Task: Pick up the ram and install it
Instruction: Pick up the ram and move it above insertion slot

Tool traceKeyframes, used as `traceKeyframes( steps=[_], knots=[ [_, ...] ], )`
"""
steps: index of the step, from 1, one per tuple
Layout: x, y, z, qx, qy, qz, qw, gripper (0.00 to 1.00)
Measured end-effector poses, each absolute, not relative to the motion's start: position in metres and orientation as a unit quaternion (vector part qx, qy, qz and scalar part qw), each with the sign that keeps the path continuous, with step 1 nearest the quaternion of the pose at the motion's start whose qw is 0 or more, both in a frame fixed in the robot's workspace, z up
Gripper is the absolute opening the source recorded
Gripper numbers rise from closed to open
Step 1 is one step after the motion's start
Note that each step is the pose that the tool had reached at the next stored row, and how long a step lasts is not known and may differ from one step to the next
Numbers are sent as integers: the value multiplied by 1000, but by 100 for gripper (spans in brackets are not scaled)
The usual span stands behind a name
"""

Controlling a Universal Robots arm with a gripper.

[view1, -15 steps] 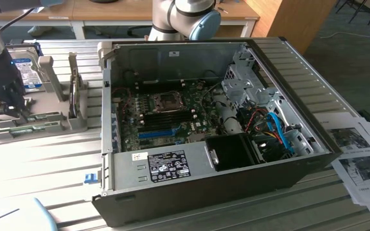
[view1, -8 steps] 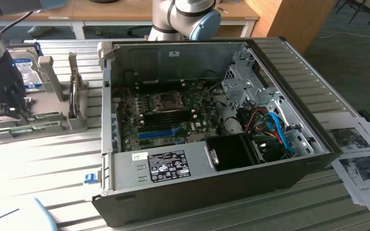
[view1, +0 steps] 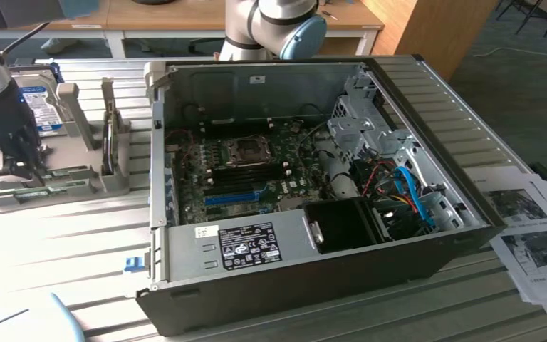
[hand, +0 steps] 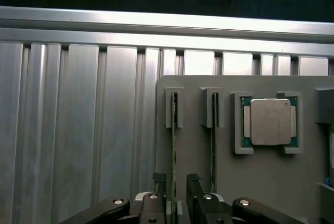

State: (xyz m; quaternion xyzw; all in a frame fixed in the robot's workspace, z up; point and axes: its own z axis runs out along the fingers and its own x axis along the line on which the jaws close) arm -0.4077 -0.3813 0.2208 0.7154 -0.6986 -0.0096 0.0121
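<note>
Tool (hand: 176, 185) astride one ram (hand: 174, 145) of two.

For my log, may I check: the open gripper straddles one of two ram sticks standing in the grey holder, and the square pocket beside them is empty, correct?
Not quite: the pocket is not empty. The wrist view shows a processor chip seated in it. The rest holds: the open gripper straddles one ram stick, with a second stick beside it in the grey holder.
</note>
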Motion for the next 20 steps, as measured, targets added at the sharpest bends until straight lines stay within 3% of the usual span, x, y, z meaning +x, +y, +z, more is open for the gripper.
traceKeyframes(
  steps=[20],
  knots=[
    [-408,-381,207,715,-699,-10,12,29]
  ],
)
